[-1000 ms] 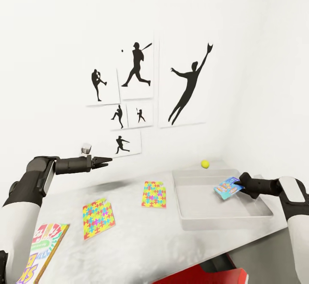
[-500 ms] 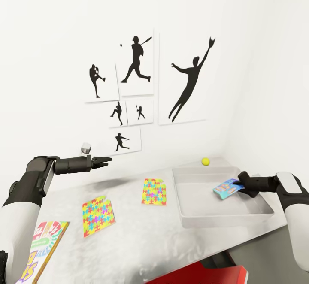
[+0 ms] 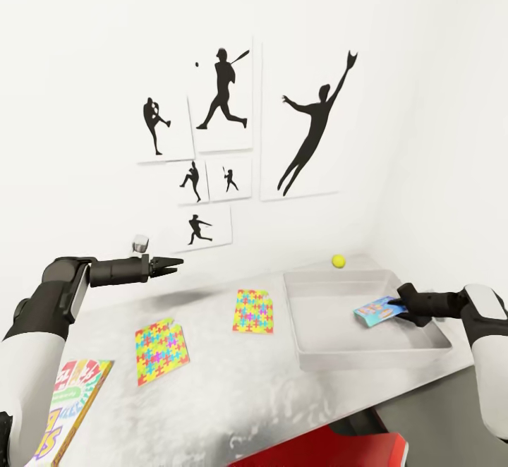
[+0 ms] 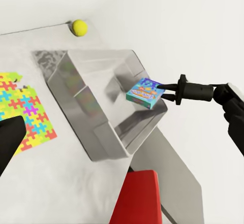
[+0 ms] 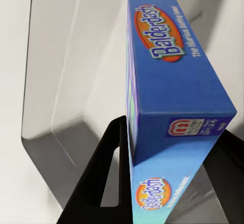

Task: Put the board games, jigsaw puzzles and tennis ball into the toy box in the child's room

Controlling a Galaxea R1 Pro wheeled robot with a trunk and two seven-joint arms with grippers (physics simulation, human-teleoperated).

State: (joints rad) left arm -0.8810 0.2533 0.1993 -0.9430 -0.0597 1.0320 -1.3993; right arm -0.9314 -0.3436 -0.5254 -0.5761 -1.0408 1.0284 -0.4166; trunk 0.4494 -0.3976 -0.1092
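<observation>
The right arm reaches level over the toy box point(image 3: 367, 354), its right gripper point(image 3: 396, 306) clamping the small blue board game point(image 3: 376, 310), tilted, above the bin near the counter's point(image 3: 233, 396) right edge.

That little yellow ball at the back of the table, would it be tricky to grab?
Probably. The tennis ball is round and sits loose on the smooth table, so a nudge would likely send it rolling. It looks small and light, so lifting it should be easy once gripped.

Tennis ball point(image 3: 339, 261) behind toy box point(image 3: 331, 358), two jigsaw puzzles point(image 3: 161, 349) leftward.
</observation>
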